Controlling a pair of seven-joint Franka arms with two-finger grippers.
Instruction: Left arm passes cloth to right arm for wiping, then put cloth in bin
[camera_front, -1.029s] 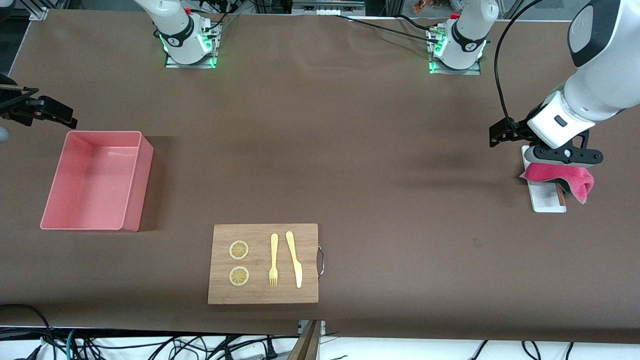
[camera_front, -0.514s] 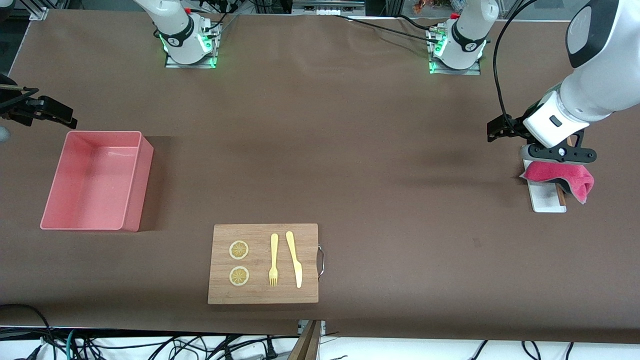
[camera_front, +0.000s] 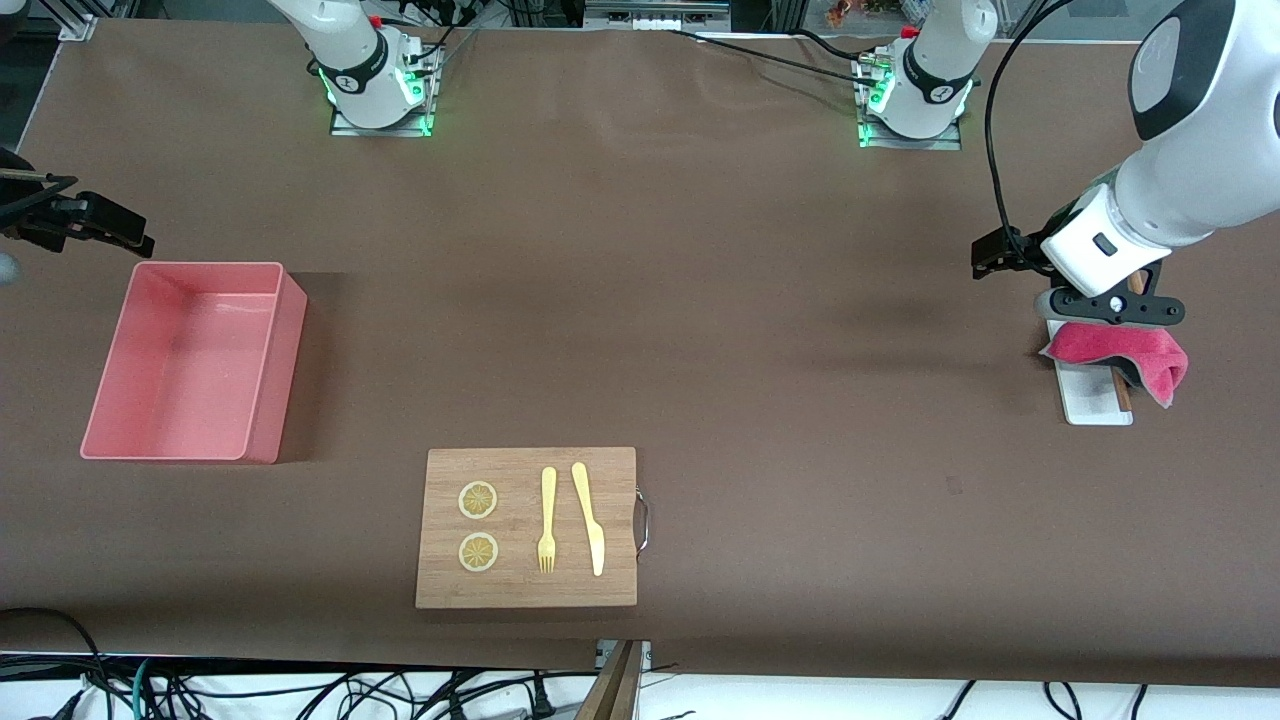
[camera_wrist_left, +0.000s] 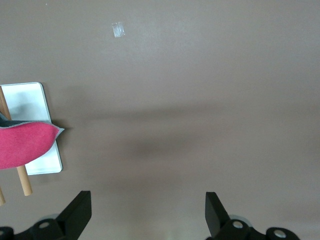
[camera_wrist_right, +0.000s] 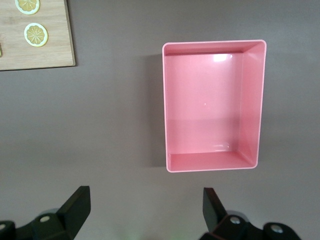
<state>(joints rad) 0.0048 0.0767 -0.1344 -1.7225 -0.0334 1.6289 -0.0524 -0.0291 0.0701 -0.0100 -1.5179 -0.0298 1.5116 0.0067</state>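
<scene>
Black and spread wide, the left end effector (camera_wrist_left: 145, 220) shows two fingertips (camera_wrist_left: 80, 206) with only bare brown bench (camera_front: 700, 300) between them; it holds nothing and touches nothing. It hangs over the left arm's end of the bench, high above the edge of the white tray (camera_front: 1092, 395) that lies farther from the front camera. The magenta cloth (camera_front: 1115, 350) is draped across that tray, one fold hanging off the tray's side toward the bench edge, with thin wooden sticks (camera_wrist_left: 22, 180) showing under it. In the left wrist view the cloth (camera_wrist_left: 25, 146) sits off to one side of the open fingers, not between them.

The right end effector (camera_wrist_right: 145, 217) is also spread wide and empty, waiting over the right arm's end of the bench, next to the short wall of the pink bin (camera_front: 190, 360) that lies farther from the front camera. The bin (camera_wrist_right: 212, 105) stands upright and holds nothing.

A wooden cutting board (camera_front: 527, 527) lies near the bench edge closest to the front camera, carrying two lemon slices (camera_front: 478, 500), a yellow fork (camera_front: 547, 520) and a yellow knife (camera_front: 589, 518), with a metal handle on its side toward the left arm's end. Between tray and bin runs a broad stretch of open bench surface; the tray sits close to the bench end.
</scene>
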